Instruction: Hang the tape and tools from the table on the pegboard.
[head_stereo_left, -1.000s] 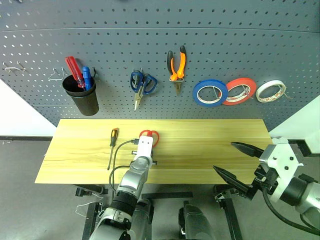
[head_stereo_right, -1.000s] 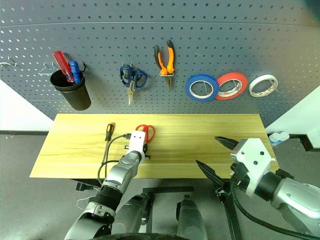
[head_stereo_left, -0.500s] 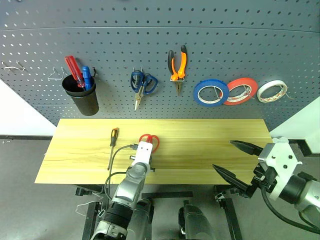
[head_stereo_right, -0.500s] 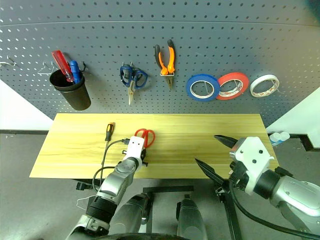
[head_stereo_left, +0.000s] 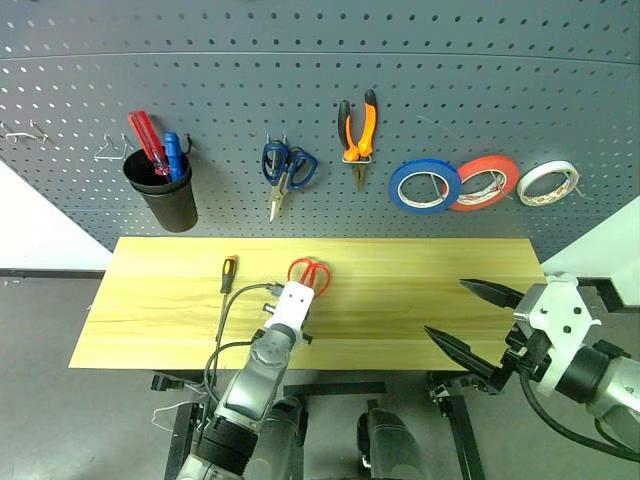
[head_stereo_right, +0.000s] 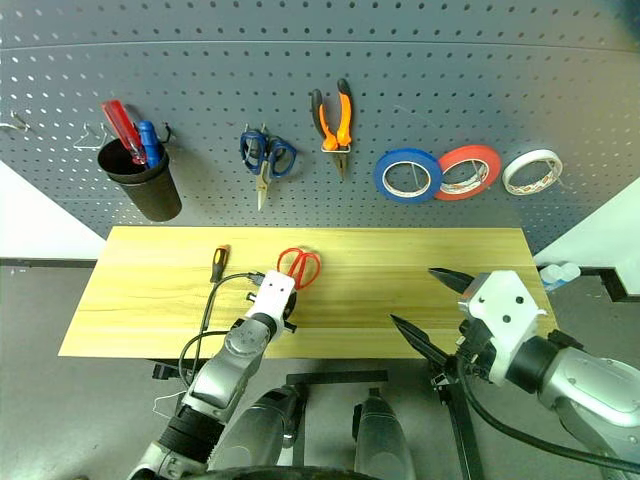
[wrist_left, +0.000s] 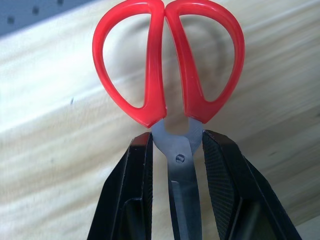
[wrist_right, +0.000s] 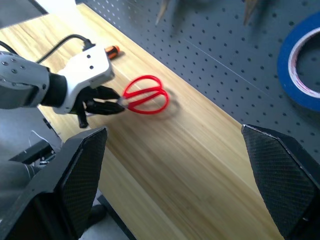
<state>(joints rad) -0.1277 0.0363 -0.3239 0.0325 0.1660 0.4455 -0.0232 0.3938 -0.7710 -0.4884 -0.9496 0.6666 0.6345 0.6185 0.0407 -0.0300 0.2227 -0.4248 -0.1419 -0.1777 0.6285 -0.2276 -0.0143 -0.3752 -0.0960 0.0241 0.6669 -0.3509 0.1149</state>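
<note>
My left gripper (wrist_left: 177, 145) is shut on the blades of the red-handled scissors (head_stereo_left: 309, 273), just behind the pivot. It holds them a little above the middle of the table (head_stereo_left: 420, 290), with the handles pointing toward the pegboard (head_stereo_left: 480, 90). The thin orange-and-black screwdriver (head_stereo_left: 224, 290) lies on the table left of the scissors. On the pegboard hang the orange-and-black pliers (head_stereo_left: 356, 130) and the blue tape (head_stereo_left: 424, 186). My right gripper (head_stereo_left: 447, 307) stands wide open and empty over the table's front right part.
A black cup (head_stereo_left: 165, 200) with red and blue screwdrivers hangs at the pegboard's left, beside two bare hooks (head_stereo_left: 110, 152). Blue-handled scissors (head_stereo_left: 285, 170) hang left of the pliers. A red-orange roll (head_stereo_left: 483, 182) and a white roll (head_stereo_left: 547, 183) hang right of the blue tape.
My left gripper has risen and rolled a little with the red scissors in it, so their handles sit higher and further right. The right arm has kept still.
</note>
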